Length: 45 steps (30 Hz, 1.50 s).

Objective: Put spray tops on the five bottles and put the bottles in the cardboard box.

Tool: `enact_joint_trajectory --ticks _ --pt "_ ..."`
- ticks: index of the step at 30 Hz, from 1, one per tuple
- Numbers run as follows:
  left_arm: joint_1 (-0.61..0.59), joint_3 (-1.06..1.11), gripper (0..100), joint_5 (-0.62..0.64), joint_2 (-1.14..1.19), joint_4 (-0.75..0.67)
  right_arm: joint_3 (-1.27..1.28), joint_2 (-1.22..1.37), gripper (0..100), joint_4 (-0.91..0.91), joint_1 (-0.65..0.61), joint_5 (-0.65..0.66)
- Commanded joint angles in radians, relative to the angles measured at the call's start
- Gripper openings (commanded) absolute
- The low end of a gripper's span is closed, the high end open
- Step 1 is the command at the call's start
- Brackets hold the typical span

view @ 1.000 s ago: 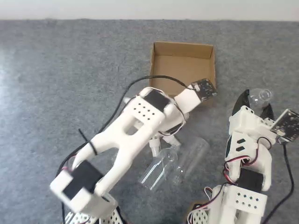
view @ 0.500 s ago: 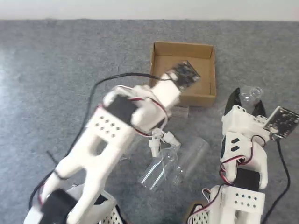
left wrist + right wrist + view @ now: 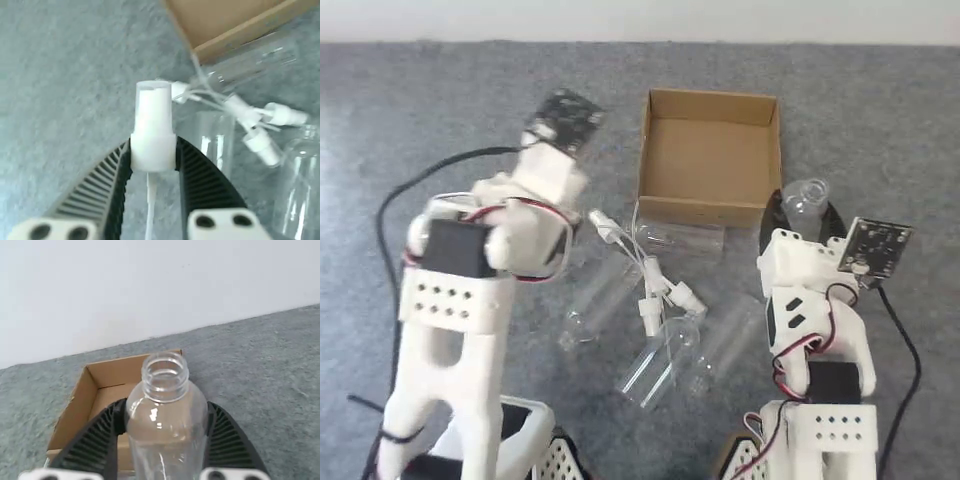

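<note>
- Bottle (image 3: 165, 405), upright and with an open neck, is clenched in the right gripper (image 3: 165, 415). It stands at about 4 o'clock from the cardboard box (image 3: 705, 210), near its corner.
- The left gripper (image 3: 152, 150) grasps 1 spray top (image 3: 152, 132) by its collar, at about 8 o'clock from the box.
- The box holds nothing. 4 more bottles (image 3: 658, 362) lie on the table (image 3: 440, 120) at its 6 o'clock, with loose tops (image 3: 665, 295) among them.
- The step in hand seems to be the first capping. The next move calls for carrying the top off to the left, away from the bottle, and letting go of it there.
</note>
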Motion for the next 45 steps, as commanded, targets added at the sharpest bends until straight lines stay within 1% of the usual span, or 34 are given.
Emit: enact_joint_trajectory --ticks 1,5,7,10,14,19,27,30,32,37,42,45 --pt "-0.146 0.005 5 -0.043 -0.026 0.017 -0.014 -0.019 9.1 -0.019 -0.030 0.021" --pt "-0.241 0.056 5 -0.075 -0.005 0.003 -0.002 -0.019 9.1 -0.022 -0.056 0.023" --pt "-0.278 0.099 5 -0.087 0.002 -0.028 0.005 -0.019 9.1 -0.025 -0.073 0.038" --pt "-0.330 0.196 5 -0.114 0.002 -0.123 0.006 -0.019 9.1 -0.019 -0.110 0.086" --pt "-0.381 0.338 5 -0.157 0.002 -0.255 0.018 -0.019 9.1 -0.021 -0.147 0.100" --pt "-0.431 0.484 5 -0.161 0.003 -0.350 0.020 -0.019 9.1 -0.021 -0.157 0.100" --pt "-0.611 0.702 5 -0.163 0.003 -0.571 0.020 -0.019 9.1 -0.025 -0.156 0.100" --pt "-0.661 0.737 5 -0.173 0.003 -0.600 0.020 -0.019 9.1 -0.025 -0.156 0.100" --pt "-0.681 0.750 5 -0.213 0.003 -0.597 0.020 -0.019 9.1 -0.025 -0.156 0.100" --pt "-0.684 0.786 6 -0.232 0.003 -0.595 0.020 -0.019 9.1 -0.025 -0.156 0.100" --pt "-0.684 0.805 17 -0.235 0.003 -0.594 0.020 -0.019 9.1 -0.025 -0.156 0.101" --pt "-0.684 0.806 19 -0.265 0.003 -0.594 0.020 -0.019 9.1 -0.025 -0.153 0.101"
